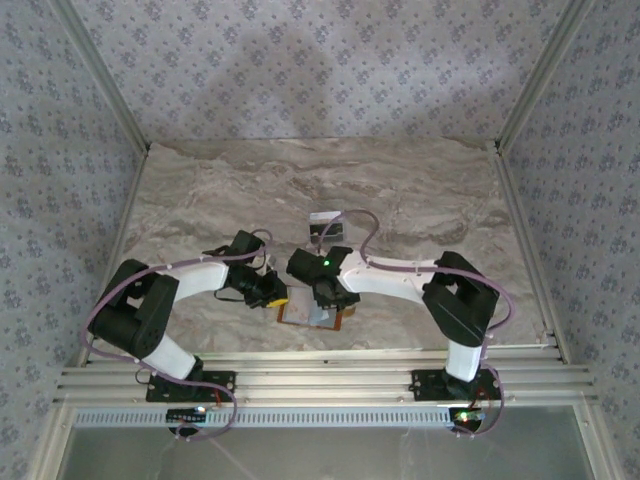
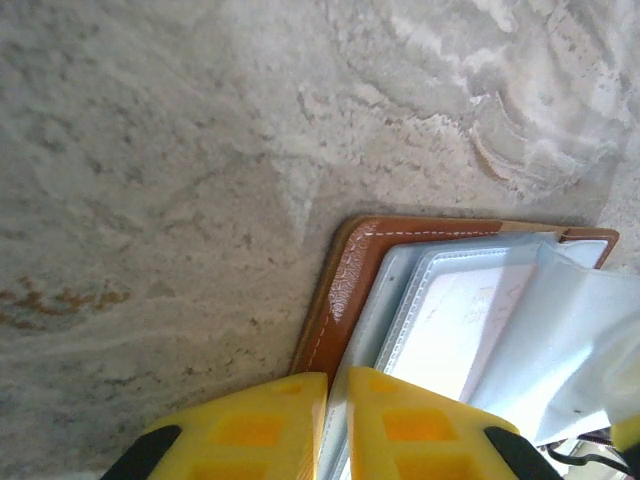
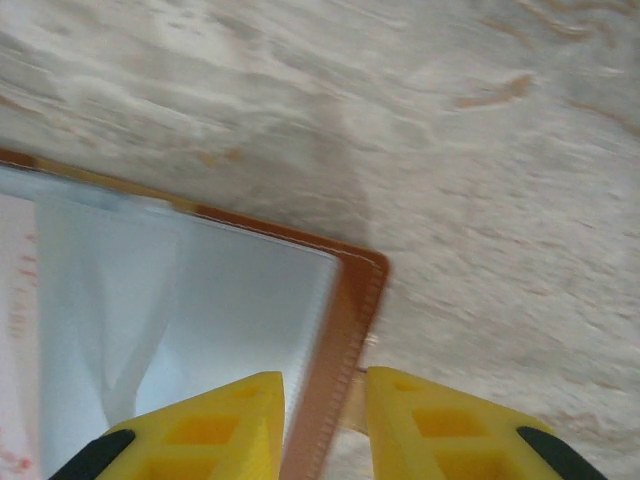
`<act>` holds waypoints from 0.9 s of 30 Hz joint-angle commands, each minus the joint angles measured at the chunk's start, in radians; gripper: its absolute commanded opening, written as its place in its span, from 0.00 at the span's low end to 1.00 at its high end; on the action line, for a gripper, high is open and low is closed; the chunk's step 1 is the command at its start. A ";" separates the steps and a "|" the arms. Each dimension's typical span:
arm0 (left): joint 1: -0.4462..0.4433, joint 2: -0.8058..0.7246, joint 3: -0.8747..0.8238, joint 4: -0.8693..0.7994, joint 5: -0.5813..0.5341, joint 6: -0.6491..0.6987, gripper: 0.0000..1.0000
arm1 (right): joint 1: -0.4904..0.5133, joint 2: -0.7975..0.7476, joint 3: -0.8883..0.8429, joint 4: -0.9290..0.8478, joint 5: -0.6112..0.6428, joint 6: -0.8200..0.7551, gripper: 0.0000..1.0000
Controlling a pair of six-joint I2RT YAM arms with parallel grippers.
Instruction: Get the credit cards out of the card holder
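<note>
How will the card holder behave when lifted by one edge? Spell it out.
Probably floppy: the card holder lies open, and its pale plastic sleeves look crumpled and billowing. Likely light, being thin and flat on the marble table. The stitched leather edge looks textured, so probably not slippery.

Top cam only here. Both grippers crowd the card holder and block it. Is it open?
Observer: Yes. Left wrist view shows the card holder lying open, grey-blue lining up.
Operator: Any card visible?
Observer: A whitish-pink card sits tucked inside it, not pulled out.
Operator: What's the right arm on?
Observer: The right gripper straddles the holder's brown stitched edge. It's not clamped.
</note>
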 commanded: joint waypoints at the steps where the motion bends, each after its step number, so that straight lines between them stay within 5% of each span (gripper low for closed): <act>1: 0.005 0.035 -0.016 -0.080 -0.094 0.020 0.16 | 0.006 -0.066 -0.021 -0.093 0.062 0.040 0.30; 5: 0.005 0.022 -0.021 -0.081 -0.091 0.019 0.16 | 0.009 -0.113 -0.004 -0.039 0.032 0.005 0.32; 15: 0.005 0.000 -0.040 -0.082 -0.094 0.012 0.17 | 0.010 -0.137 -0.016 0.360 -0.298 -0.032 0.33; 22: -0.009 -0.027 0.005 -0.160 -0.119 0.033 0.17 | -0.002 -0.113 -0.033 0.273 -0.246 -0.018 0.32; 27: -0.048 -0.030 0.066 -0.249 -0.170 0.055 0.17 | -0.049 -0.205 -0.198 0.281 -0.216 0.042 0.32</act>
